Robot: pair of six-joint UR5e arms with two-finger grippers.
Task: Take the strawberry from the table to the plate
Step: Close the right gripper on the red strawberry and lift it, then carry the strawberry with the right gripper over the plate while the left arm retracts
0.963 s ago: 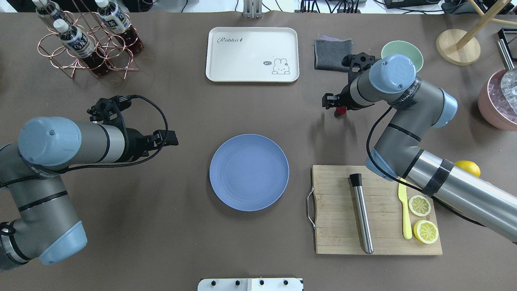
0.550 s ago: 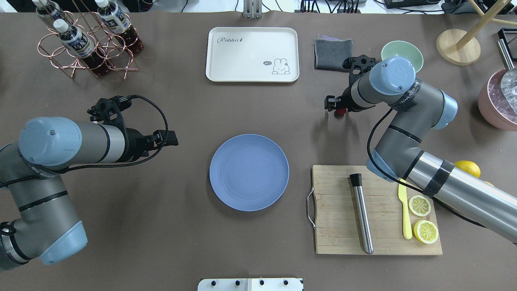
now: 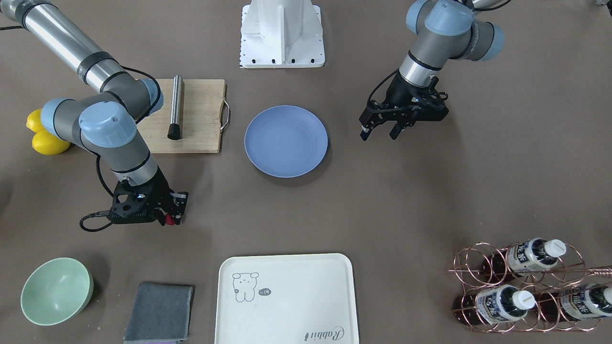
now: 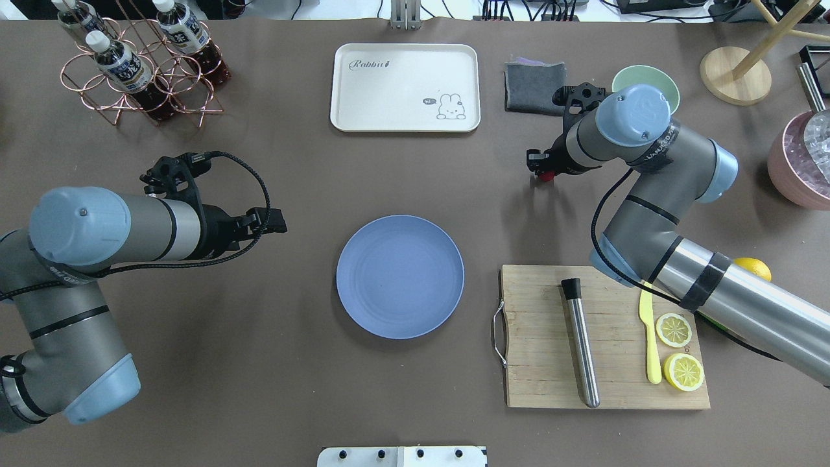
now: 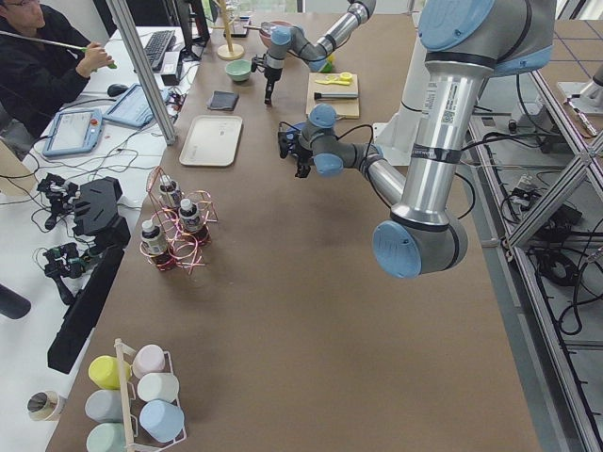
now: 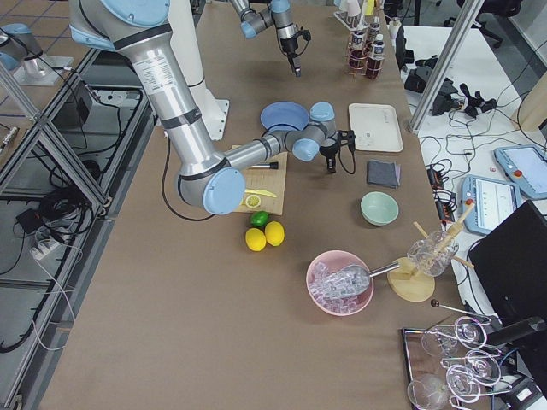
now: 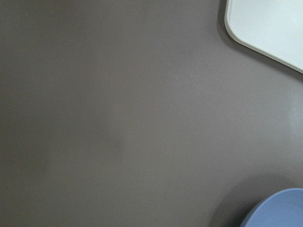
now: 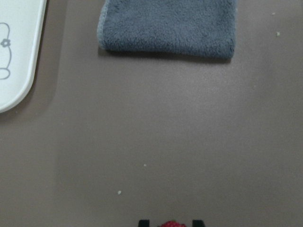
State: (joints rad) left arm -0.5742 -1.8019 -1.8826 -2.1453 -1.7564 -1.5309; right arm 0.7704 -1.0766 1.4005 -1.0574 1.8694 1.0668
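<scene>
The strawberry [image 4: 546,176] is low by the worktop [image 4: 259,389], well away from the plate [image 4: 400,277]. The right fingers [image 8: 199,223] stand on its 2 sides; they squeeze it now. The left fingers [image 3: 365,134] are open, near the plate. Lifting and carrying are left.

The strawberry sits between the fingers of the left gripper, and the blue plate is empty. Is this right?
No: the strawberry sits between the fingers of the right gripper, as the overhead view shows. The blue plate is indeed empty.
</scene>
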